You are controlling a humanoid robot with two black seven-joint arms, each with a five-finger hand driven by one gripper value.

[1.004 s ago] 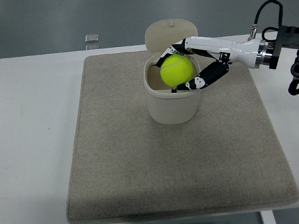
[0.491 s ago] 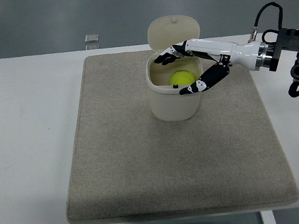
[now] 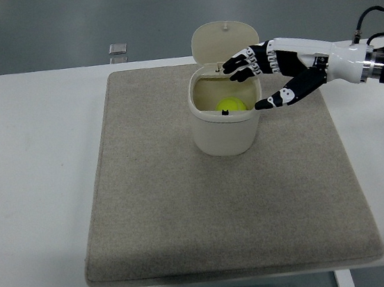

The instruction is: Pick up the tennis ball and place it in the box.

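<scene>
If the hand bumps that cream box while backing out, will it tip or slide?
Probably slide little: the box sits on a textured mat that likely grips it. It looks light and thin-walled, so a knock at the rim could tip it, especially with the open lid standing upright behind.

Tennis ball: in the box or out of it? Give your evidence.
In. The tennis ball lies low inside the open box, below its rim, untouched by any hand.

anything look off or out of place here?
Nothing stands out. The tennis ball sits inside the cream box, which stands upright on the grey mat with its lid flipped open. The right hand is open beside the rim, holding nothing.
</scene>
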